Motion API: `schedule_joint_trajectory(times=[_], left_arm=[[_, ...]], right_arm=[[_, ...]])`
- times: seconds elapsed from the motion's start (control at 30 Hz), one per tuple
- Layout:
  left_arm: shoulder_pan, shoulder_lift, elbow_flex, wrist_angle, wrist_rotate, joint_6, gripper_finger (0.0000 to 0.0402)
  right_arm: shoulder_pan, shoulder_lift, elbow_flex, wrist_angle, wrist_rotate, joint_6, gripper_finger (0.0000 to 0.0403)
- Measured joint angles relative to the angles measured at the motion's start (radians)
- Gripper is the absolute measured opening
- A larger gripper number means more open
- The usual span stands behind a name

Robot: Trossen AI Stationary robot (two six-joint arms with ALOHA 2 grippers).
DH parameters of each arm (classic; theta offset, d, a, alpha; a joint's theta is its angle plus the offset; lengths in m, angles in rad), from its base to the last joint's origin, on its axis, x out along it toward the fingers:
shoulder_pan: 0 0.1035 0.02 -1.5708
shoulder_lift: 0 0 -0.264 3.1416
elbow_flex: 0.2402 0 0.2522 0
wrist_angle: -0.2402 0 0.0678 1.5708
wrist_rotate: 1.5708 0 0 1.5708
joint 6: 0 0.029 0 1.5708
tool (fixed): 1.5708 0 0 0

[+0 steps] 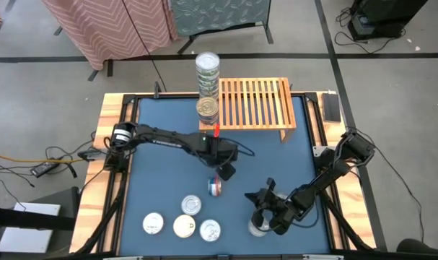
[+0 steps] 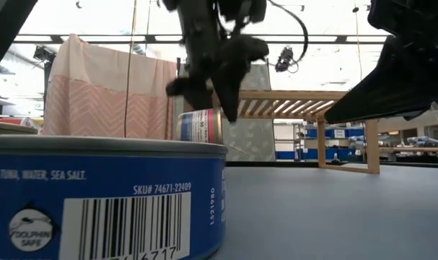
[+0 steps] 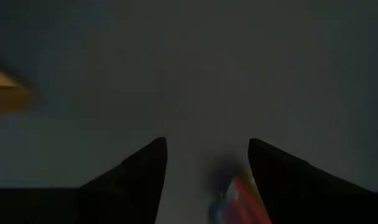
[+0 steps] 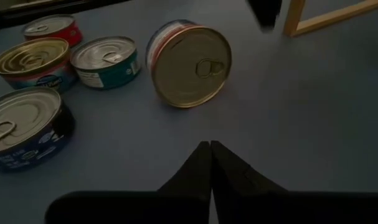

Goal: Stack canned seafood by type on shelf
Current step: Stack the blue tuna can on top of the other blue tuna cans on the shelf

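Shelf: light-wood slatted rack, far side of my table. Tall tin stack plus gold-topped tin at its left end. One tin on edge mid-mat (red-blue label, gold pull-tab lid). Four flat tins near front edge, silver tin front right.

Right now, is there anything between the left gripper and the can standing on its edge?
No. In the high view the left gripper hangs open just above the tipped can, with only bare blue table between them.
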Motion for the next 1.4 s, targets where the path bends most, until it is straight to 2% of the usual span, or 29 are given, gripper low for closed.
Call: schedule_joint_trajectory(times=[0.17, 0.3, 0.37, 0.43, 0.5, 0.57, 0.63, 0.77, 0.8, 0.83, 0.93, 1.0, 1.13, 1.27, 1.33, 1.4], left_arm=[[0.005, -0.004, 0.227, -0.286, 0.013, 0.073, 0.0225], [-0.025, -0.007, 0.387, -0.473, 0.036, 0.339, 0.0224], [-0.042, -0.007, 0.437, -0.551, 0.043, 0.388, 0.0224], [-0.052, -0.007, 0.471, -0.612, 0.009, 0.337, 0.0224], [-0.058, -0.007, 0.487, -0.644, -0.037, 0.184, 0.0224], [-0.069, -0.008, 0.487, -0.658, -0.073, 0.053, 0.0224], [-0.085, -0.006, 0.479, -0.654, -0.085, 0.001, 0.0224], [-0.122, -0.007, 0.408, -0.624, -0.137, -0.265, 0.0224], [-0.128, -0.007, 0.382, -0.6, -0.133, -0.286, 0.0224], [-0.13, -0.007, 0.351, -0.571, -0.114, -0.278, 0.0224], [-0.13, -0.006, 0.248, -0.463, 0.053, -0.193, 0.0224], [-0.13, -0.005, 0.187, -0.431, 0.138, -0.236, 0.0224], [-0.145, -0.005, 0.102, -0.369, 0.176, -0.247, 0.0225], [-0.146, -0.005, 0.104, -0.368, 0.153, -0.261, 0.0225], [-0.145, -0.005, 0.128, -0.379, 0.124, -0.31, 0.0225], [-0.144, -0.009, 0.135, -0.304, 0.125, -0.381, 0.0225]], right_arm=[[-0.003, 0.0, 0.0, 0.0, -0.002, 0.003, 0.0005], [-0.004, 0.0, 0.0, 0.0, -0.003, 0.002, 0.0007], [-0.007, 0.0, 0.0, 0.0, -0.005, 0.001, 0.0012], [-0.008, 0.0, 0.0, 0.0, -0.013, 0.003, 0.0016], [-0.008, 0.0, 0.0, 0.0, -0.027, 0.003, 0.0018], [-0.008, 0.0, 0.0, 0.0, -0.033, 0.003, 0.0019], [-0.008, 0.0, 0.0, 0.006, -0.038, 0.004, 0.0019], [-0.008, 0.0, 0.0, 0.013, -0.064, 0.035, 0.0012], [-0.008, 0.0, 0.0, 0.013, -0.072, 0.044, 0.001], [-0.008, 0.0, 0.0, 0.014, -0.082, 0.05, 0.0009], [-0.007, 0.0, 0.0, 0.015, -0.104, 0.053, 0.0005], [-0.007, 0.0, 0.0, 0.016, -0.132, 0.053, 0.0006], [-0.007, 0.0, 0.0, 0.017, -0.191, 0.083, 0.0011], [-0.002, 0.0, 0.0, 0.024, -0.199, 0.104, 0.0013], [0.004, -0.004, 0.0, 0.04, -0.195, 0.058, 0.0012], [0.011, -0.03, -0.002, 0.063, -0.193, -0.069, 0.0011]])
